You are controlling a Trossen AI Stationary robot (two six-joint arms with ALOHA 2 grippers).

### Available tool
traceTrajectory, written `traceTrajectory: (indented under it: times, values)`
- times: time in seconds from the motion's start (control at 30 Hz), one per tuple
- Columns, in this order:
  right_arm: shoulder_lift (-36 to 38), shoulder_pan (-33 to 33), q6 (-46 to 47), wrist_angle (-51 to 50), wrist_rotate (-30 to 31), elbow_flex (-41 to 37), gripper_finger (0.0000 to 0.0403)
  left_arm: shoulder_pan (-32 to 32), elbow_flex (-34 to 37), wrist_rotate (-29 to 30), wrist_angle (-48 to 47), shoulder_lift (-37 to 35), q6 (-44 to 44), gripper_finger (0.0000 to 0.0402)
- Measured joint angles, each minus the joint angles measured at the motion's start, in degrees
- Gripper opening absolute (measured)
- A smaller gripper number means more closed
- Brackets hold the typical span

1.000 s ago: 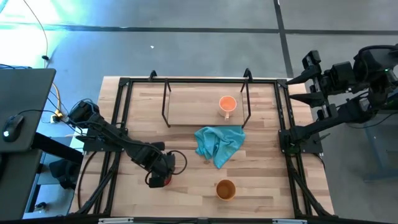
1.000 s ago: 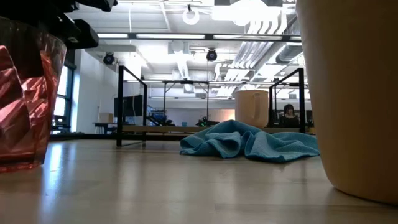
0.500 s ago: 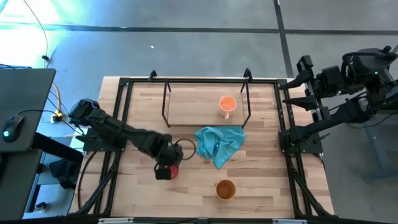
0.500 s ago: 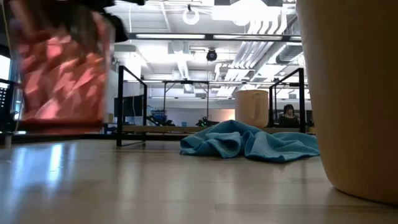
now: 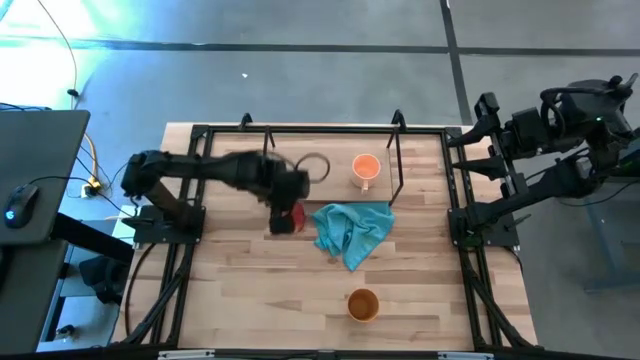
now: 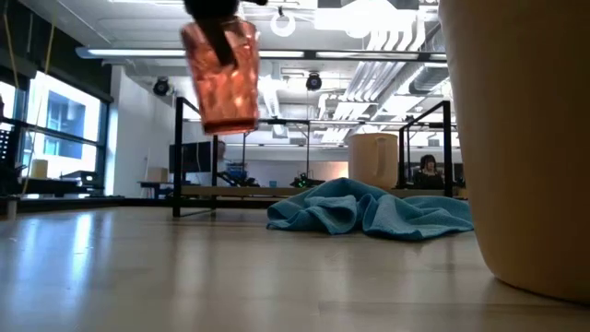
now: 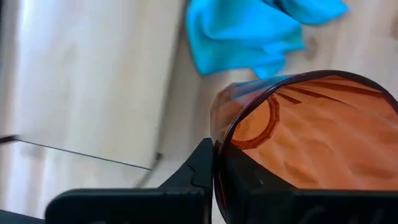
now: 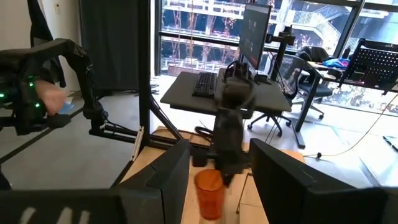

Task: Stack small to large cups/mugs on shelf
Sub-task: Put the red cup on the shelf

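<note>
High view showed the left hand (image 5: 289, 207), clamped on the red cup (image 5: 287, 217), had lifted it off the surface (image 5: 240, 300) toward the shelf (image 5: 310, 180), so placing seemed next.

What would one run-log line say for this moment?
left tool: shut on red cup, raised | right tool: open, parked at table edge | orange mug: on shelf

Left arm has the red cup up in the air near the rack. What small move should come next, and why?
Probably carry it on toward the orange mug on the shelf. The left gripper is shut on the red cup, lifted clear of the table at the shelf's front edge, beside the cloth. The right gripper waits open off the table.
</note>
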State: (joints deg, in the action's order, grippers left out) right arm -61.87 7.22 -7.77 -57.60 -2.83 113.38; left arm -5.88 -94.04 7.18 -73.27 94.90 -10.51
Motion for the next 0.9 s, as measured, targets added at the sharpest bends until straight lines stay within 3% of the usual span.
traceTrajectory:
  times: [0.57,0.73,0.9]
  values:
    - [0.0,0.0,1.5,-2.5,0.0,0.0,0.0161,-15.5,-29.3,-2.1,-10.1,18.9,15.3,0.0]
    - [0.0,0.0,1.9,-3.5,0.0,0.0,0.0161,-18.0,-35.3,-3.5,-10.6,22.3,17.9,0.0]
    - [0.0,0.0,1.8,-3.5,0.0,0.0,0.0161,-19.4,-36.7,-4.2,-10.6,24.4,19.1,0.0]
